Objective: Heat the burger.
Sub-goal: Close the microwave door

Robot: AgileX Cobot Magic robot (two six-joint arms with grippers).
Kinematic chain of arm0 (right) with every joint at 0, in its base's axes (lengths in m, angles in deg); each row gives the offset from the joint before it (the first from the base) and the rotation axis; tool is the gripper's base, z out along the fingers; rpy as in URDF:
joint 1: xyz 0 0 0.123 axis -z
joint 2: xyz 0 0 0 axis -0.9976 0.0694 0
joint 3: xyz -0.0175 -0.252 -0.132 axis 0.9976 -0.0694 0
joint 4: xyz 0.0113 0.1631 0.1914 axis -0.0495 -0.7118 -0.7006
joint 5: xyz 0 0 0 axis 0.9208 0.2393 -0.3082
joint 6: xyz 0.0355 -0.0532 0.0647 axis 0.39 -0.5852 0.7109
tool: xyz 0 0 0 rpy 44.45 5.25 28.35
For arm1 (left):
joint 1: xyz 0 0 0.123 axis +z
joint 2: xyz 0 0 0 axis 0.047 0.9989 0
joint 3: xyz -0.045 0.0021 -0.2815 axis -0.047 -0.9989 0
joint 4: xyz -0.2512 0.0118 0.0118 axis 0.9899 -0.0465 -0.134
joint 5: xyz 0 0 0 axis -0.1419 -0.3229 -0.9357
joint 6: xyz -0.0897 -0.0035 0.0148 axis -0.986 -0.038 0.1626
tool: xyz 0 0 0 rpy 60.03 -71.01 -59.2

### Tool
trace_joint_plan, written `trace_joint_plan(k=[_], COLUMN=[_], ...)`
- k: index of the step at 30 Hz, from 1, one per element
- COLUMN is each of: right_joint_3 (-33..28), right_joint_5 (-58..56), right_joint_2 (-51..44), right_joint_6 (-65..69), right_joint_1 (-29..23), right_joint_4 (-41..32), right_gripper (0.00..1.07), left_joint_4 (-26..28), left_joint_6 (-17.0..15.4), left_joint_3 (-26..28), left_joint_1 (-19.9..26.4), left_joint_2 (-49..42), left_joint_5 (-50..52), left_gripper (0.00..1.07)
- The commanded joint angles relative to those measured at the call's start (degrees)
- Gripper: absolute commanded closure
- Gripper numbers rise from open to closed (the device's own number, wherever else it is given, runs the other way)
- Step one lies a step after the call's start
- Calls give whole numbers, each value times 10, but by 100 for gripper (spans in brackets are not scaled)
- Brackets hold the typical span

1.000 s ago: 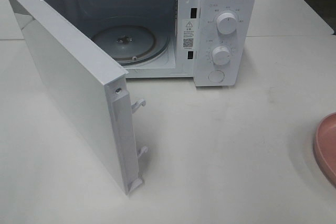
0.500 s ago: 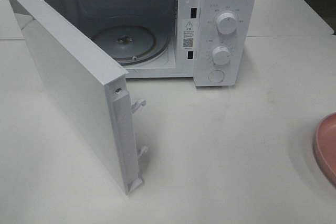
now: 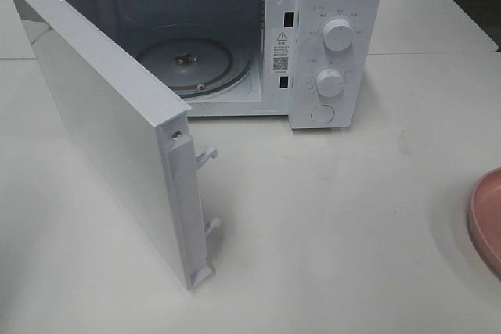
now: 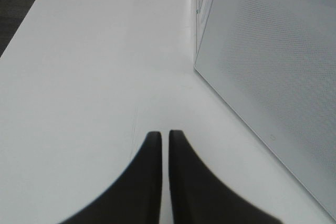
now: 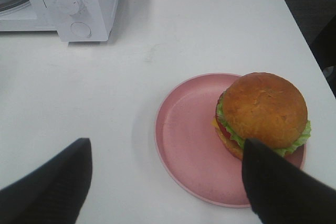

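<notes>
The burger (image 5: 262,111), with a golden-brown bun, green lettuce and a red slice, sits on the far side of a round pink plate (image 5: 184,140) in the right wrist view. My right gripper (image 5: 165,144) hovers open over the plate with nothing between its fingers, and one fingertip (image 5: 252,153) is close beside the burger. My left gripper (image 4: 160,134) is shut on nothing above bare table, next to the open microwave door (image 4: 273,77). Neither gripper shows in the exterior view.
The white microwave (image 3: 337,5) stands at the back with its door (image 3: 102,131) swung wide toward the front left. Its glass turntable (image 3: 185,62) is bare. Only the plate's rim (image 3: 487,217) shows at the right edge there. The microwave's dials (image 5: 68,1) face the plate.
</notes>
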Motion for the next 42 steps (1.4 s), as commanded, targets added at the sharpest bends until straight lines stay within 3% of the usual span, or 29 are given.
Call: trace_joint_plan(k=[1,6,11,20,26,27,33,35,38,40,42], right_joint_3=[-2,-2,-2,-2,-2,-2,-2,-2,-2,-2,-2], right_joint_5=[3,3,3,3,3,3,3,3,3,3,3], right_joint_2=[-15,-15,-15,-15,-15,-15,-15,-15,-15,-15,-15], right_joint_6=[-7,-7,-7,-7,-7,-7,-7,-7,-7,-7,-7], right_joint_1=[4,4,4,4,4,4,4,4,4,4,4], right_joint_4=[1,1,1,1,1,1,1,1,1,1,1], right_gripper=[32,32,32,32,32,32,32,32,32,32,32], left_joint_4=[7,38,95,104,87,73,70,70,70,70,70], left_joint_6=[10,56,115,117,119,119,101,100,100,100,100], left_joint_3=[-2,-18,-70,-100,-100,-100,-100,-100,-100,-99,-99], left_joint_1=[0,-1,-2,-2,-63,-97,-167,-211,-220,-257,-265], left_joint_2=[36,107,176,238,297,321,363,391,396,430,440], left_joint_5=[44,142,284,393,458,487,563,619,629,681,695], left_gripper=[107,107,107,107,107,107,107,107,107,107,107])
